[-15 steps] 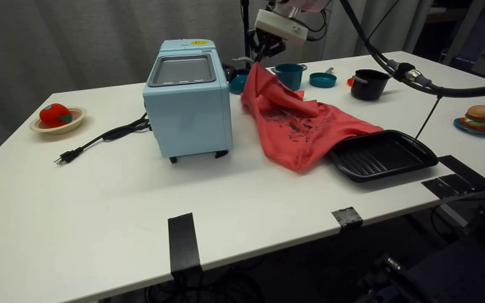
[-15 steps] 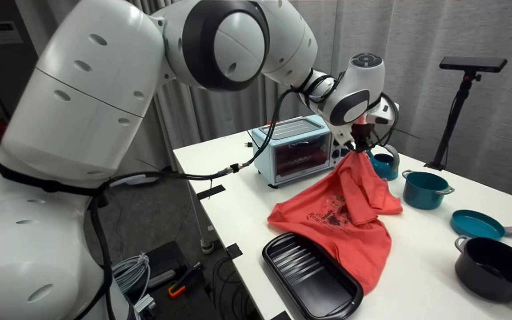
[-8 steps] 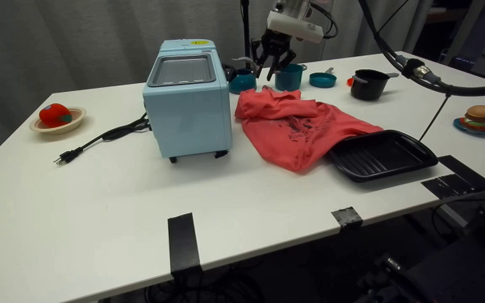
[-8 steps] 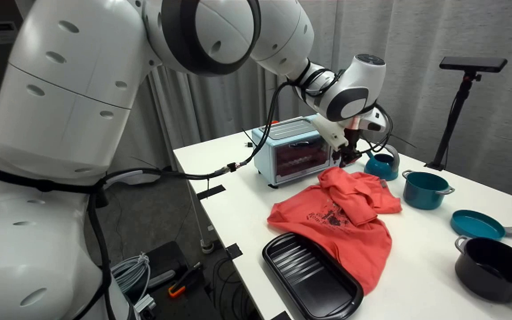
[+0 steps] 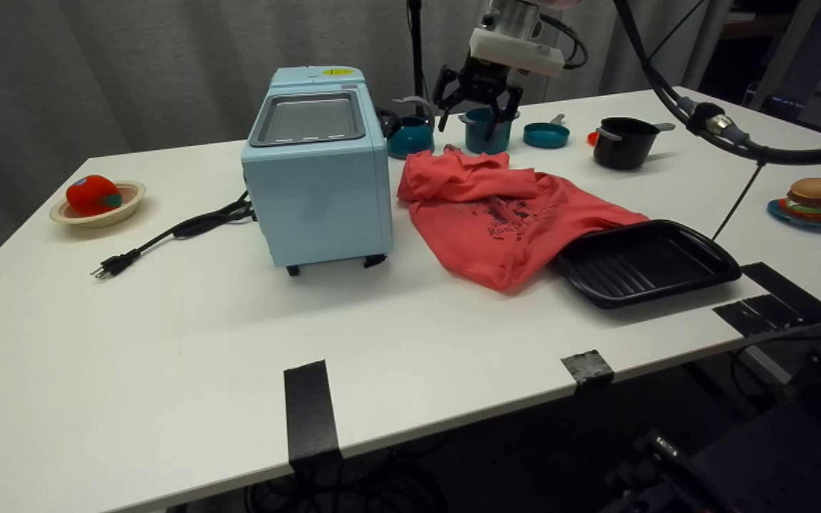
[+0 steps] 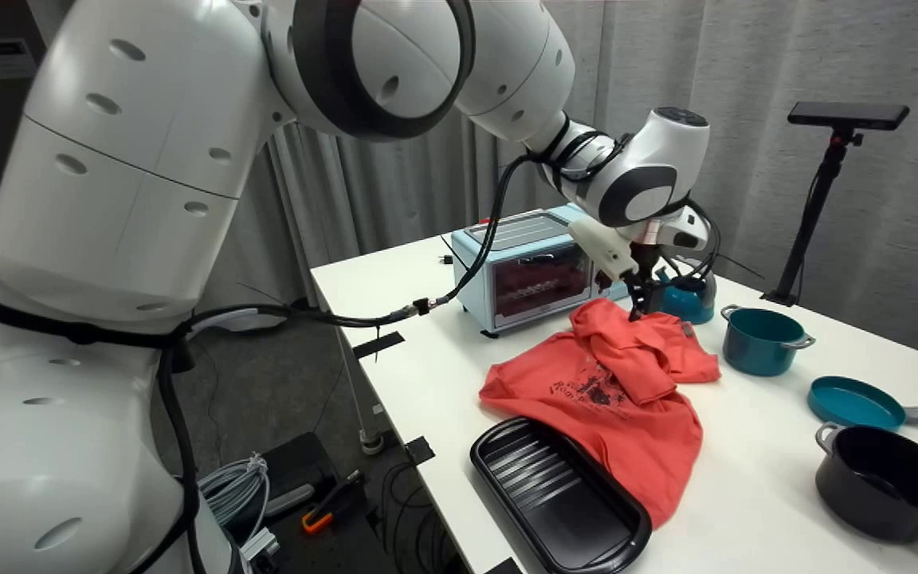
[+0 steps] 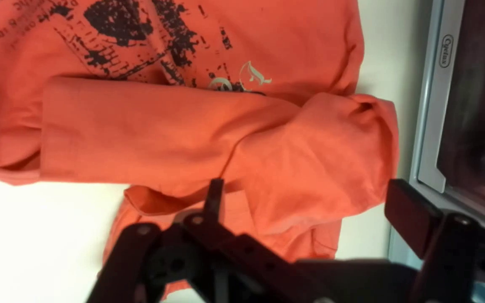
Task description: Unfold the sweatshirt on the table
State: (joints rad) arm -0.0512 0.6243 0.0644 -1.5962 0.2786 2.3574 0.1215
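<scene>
A: The raised peak of the coral-red cloth sweatshirt (image 6: 602, 402) has sunk onto the broad white table (image 5: 189, 342) over the last second; the black two-fingered gripper (image 5: 465, 132) has let it go and drawn apart.

B: Pinching nothing now?

A: Nothing. Its jaws stand widely spread above the bunched end; whether a fingertip brushes cloth, I can't tell.

B: Which step is this?

A: Between pulls, I'd judge. The dark print shows, but a folded band of cloth (image 7: 154, 130), perhaps a sleeve, lies across the body.

B: And next?

A: I'd come down on that band, nip only the upper layer and draw it outward, off the print. The boxy light-blue toaster oven (image 5: 319, 206) stands just beside, so room is tight that way.

B: What's in the containers?

A: A shallow beige bowl (image 5: 100, 220) holds a rounded red object (image 5: 93, 198) with a green patch. A small teal plate (image 5: 806, 222) carries a layered toy burger (image 5: 816, 192). The sweatshirt's edge meets a black rectangular ridged pan (image 6: 586, 526), over its rim or against it, I can't say. A deep black round pot (image 6: 865, 502) is too dark inside to read.
</scene>
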